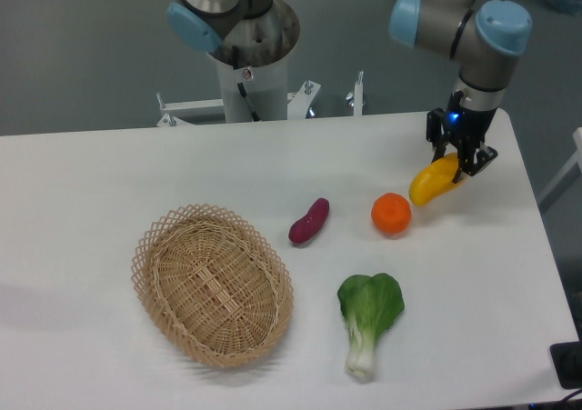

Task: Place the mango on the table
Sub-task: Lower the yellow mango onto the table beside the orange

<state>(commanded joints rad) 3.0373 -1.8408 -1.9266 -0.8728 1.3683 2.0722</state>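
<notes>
Near the far right corner of the white table [109, 169], I saw the gripper [459, 158] closed around the upper end of the mango [431, 183], its two black fingers pinching the yellow fruit from either side. The mango hung tilted, its lower end dipping toward the tabletop; I could not tell whether it touched the surface. Just beside it, to the left, sat the orange [391, 214], and further left lay the purple sweet potato [309, 222], angled on the table. A head of bok choy [368, 317] rested nearer to me, leaves up and stalk pointing toward the front edge. The empty wicker basket [213, 284] sat well apart on the left.
</notes>
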